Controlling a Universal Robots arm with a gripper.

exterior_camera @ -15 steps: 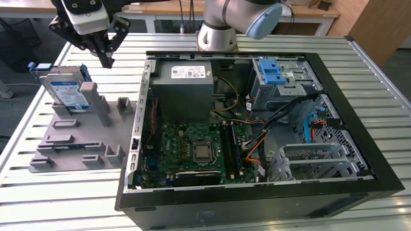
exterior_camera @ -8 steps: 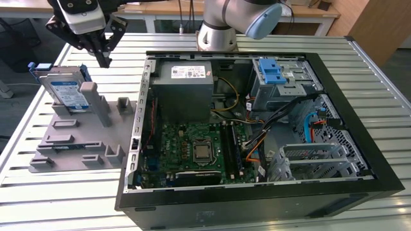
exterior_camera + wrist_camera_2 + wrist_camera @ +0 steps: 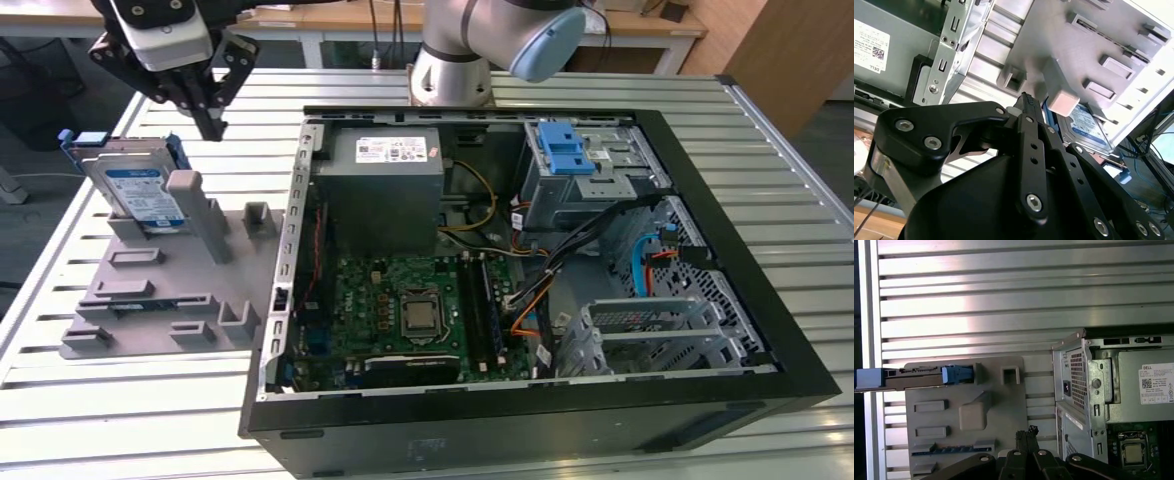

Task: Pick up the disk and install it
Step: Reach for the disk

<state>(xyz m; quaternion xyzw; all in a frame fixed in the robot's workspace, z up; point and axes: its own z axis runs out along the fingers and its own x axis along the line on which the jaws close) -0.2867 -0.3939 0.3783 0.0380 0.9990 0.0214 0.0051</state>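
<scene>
- Hovering beside the upright disk (image 3: pixel 140 195), the gripper (image 3: pixel 214 126) has its jaws clenched, empty.
- Disk stands in the grey holder (image 3: pixel 160 300), at the exterior view's left of the computer case (image 3: pixel 534 432).

I see the disk (image 3: pixel 140 195) standing in the holder (image 3: pixel 147 290) on the table (image 3: pixel 120 410), at the exterior view's left of the computer case (image 3: pixel 534 415); the gripper (image 3: pixel 212 128) hangs above the holder.
</scene>
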